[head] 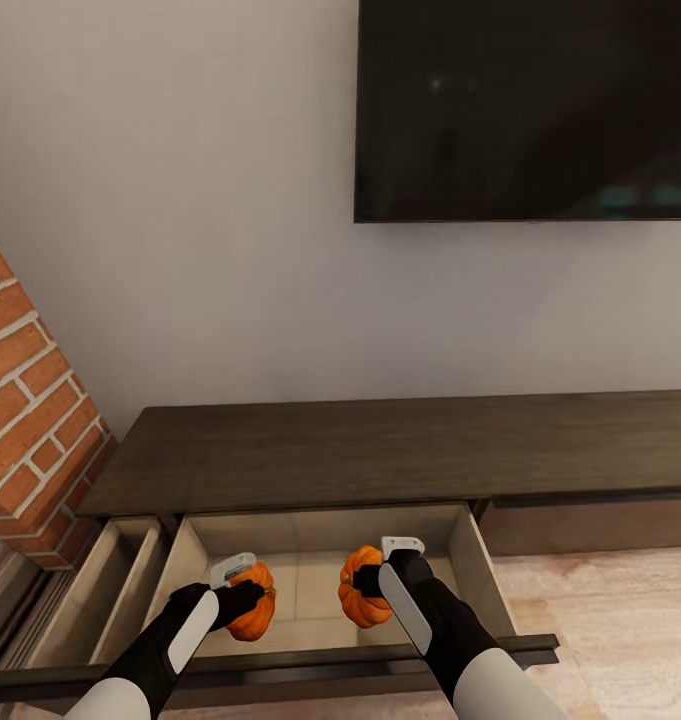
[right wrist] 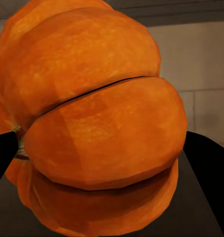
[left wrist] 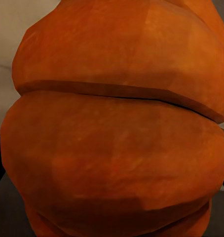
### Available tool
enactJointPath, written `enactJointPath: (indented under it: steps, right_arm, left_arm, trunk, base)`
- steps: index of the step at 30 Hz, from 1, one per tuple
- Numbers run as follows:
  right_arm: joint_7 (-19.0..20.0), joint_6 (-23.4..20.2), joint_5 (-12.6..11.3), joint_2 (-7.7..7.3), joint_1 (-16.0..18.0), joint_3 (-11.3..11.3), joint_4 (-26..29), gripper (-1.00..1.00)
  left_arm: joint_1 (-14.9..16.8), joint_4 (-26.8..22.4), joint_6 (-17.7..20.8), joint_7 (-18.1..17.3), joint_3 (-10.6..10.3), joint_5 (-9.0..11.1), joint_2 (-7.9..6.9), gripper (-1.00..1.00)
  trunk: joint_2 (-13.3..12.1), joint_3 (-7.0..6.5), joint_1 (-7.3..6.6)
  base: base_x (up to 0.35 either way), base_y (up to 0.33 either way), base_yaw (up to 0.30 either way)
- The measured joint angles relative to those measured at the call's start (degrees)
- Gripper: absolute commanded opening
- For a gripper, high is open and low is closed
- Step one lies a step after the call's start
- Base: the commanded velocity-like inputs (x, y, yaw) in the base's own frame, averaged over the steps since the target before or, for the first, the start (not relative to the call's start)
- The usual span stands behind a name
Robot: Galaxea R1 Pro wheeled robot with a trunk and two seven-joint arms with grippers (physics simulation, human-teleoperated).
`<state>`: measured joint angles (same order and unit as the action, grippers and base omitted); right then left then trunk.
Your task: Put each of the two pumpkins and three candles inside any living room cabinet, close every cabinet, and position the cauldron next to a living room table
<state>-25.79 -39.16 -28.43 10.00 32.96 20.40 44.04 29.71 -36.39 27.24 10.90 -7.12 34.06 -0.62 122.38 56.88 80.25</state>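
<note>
Head view: both arms reached over the cabinet's (head: 380, 450) open drawer (head: 310, 590). L gripper (head: 242, 592) had its fingers closed round a pumpkin (head: 255, 610), R gripper (head: 372, 580) clamped on the 2nd pumpkin (head: 357, 603); both were over the pale drawer interior, well apart. Couldn't tell if either touched the bottom. TV (head: 530, 110) hung on the wall above, brick (head: 30, 400) at left.

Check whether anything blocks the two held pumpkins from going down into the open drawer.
Nothing visible does. The left pumpkin and right pumpkin hang over the open drawer, whose pale floor beneath looks bare.
</note>
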Motion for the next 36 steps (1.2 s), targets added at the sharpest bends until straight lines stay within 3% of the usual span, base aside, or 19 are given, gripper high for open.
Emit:
enactJointPath:
  steps: [12,36]
  right_arm:
    - [0.0,0.0,0.1,0.0,0.0,0.0,0.0,-1.0]
    - [0.0,0.0,0.2,0.0,0.0,0.0,0.0,-1.0]
  left_arm:
    - [0.0,0.0,0.1,0.1,0.0,0.0,0.0,-1.0]
    - [0.0,0.0,0.1,0.3,-0.1,-0.2,0.26,-1.0]
  trunk:
    - [0.0,0.0,0.0]
    - [8.8,3.95,4.83]
  base:
    - [0.091,0.0,0.0]
    - [0.001,0.0,0.0]
